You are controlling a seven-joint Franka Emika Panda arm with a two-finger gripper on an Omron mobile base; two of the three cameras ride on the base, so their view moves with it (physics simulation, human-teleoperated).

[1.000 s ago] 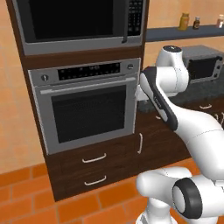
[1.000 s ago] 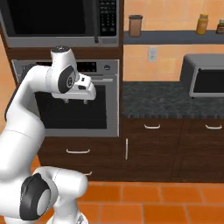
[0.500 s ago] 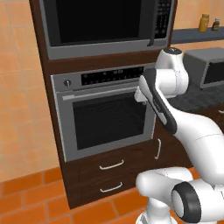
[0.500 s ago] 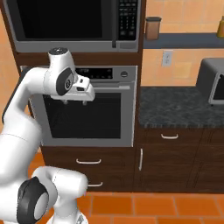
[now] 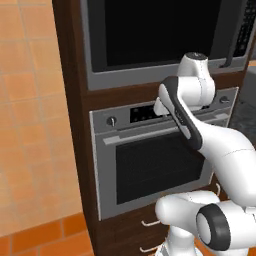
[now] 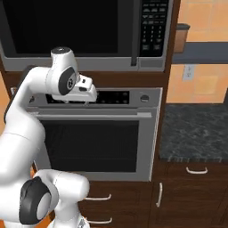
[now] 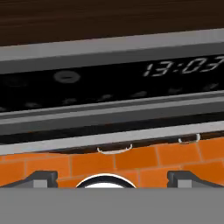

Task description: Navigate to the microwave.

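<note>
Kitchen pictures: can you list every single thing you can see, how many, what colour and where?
microwave: one, grey frame with black glass door, built into the top of the brown cabinet
oven: one, steel with dark window, round knobs and a bar handle, right below the microwave
drawers: two handles showing, dark brown, under the oven
counter: one, dark speckled, right of the oven
shelf: one, dark, on the orange wall above the counter
jar: one, brownish, on the shelf
floor: orange tiles
gripper: one, dark fingertips apart, holding nothing
</note>
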